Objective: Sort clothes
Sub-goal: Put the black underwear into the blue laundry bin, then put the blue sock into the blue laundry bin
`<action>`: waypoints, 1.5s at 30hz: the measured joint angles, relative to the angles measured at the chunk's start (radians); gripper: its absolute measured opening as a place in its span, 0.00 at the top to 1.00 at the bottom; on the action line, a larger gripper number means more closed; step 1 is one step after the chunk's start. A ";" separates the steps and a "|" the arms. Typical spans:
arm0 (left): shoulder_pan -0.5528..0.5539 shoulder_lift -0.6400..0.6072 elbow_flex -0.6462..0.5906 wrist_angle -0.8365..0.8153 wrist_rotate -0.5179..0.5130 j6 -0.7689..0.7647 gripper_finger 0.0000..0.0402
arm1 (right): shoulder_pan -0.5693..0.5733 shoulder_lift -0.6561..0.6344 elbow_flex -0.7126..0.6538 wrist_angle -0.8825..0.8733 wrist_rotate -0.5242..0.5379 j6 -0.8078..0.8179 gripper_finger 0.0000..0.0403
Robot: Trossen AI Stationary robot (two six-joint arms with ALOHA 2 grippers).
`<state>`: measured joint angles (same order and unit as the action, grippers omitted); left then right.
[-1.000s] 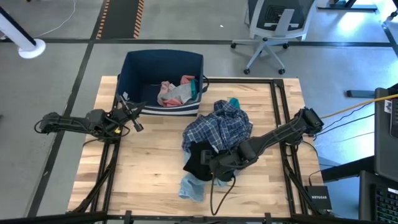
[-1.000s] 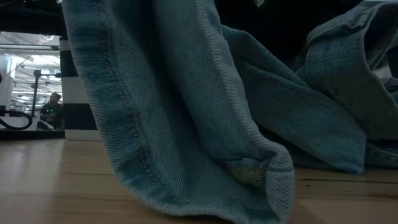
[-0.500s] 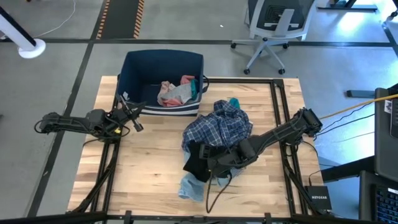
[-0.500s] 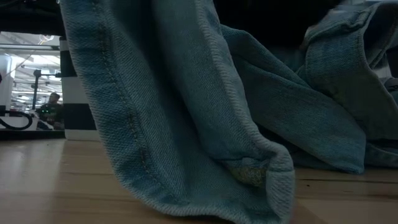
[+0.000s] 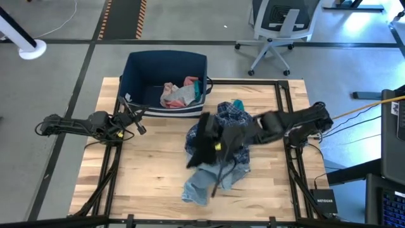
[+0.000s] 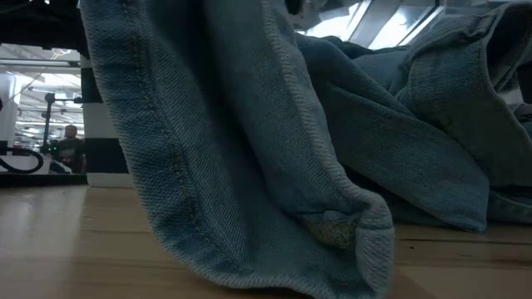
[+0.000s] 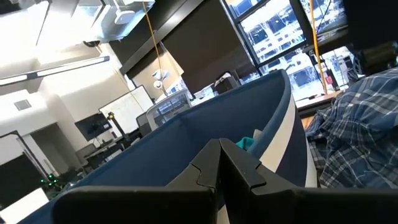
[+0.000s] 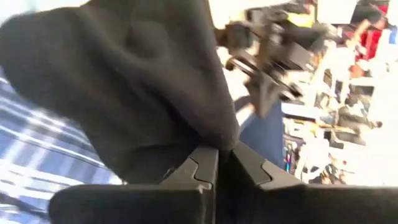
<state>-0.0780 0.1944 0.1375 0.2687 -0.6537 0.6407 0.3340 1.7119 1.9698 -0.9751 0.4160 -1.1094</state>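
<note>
At centre frame, the right tool (image 5: 218, 145) has hoisted the floppy black cloth piece (image 5: 204, 144), pinched tight, off the blue plaid shirt (image 5: 235, 123) — binward next, likely; left tool (image 5: 140, 128) idles closed.

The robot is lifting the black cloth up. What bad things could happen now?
The right tool pinches only an edge of the black cloth, so it might slip and fall back. The cloth hangs right over the plaid shirt and the jeans, so it could snag one and drag it along. On the way to the bin, the arm could also bump the left tool waiting beside it.
</note>
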 joint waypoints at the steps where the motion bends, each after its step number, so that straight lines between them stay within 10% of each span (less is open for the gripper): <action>1: 0.000 0.000 0.000 0.000 0.000 0.000 1.00 | -0.018 0.000 0.018 0.000 0.000 -0.005 0.93; 27: 0.000 0.000 0.000 0.002 -0.001 0.007 1.00 | -0.596 0.107 0.139 0.407 -0.139 -0.179 0.91; 37: 0.000 0.000 0.001 0.002 -0.001 0.007 1.00 | -0.637 0.242 0.138 0.382 -0.146 -0.187 0.88; 45: 0.000 0.000 0.001 0.002 -0.001 0.006 1.00 | -0.622 0.262 0.169 0.295 -0.073 -0.181 0.64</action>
<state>-0.0780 0.1944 0.1385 0.2710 -0.6548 0.6472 -0.2881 1.9739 2.1391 -0.6804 0.3434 -1.2901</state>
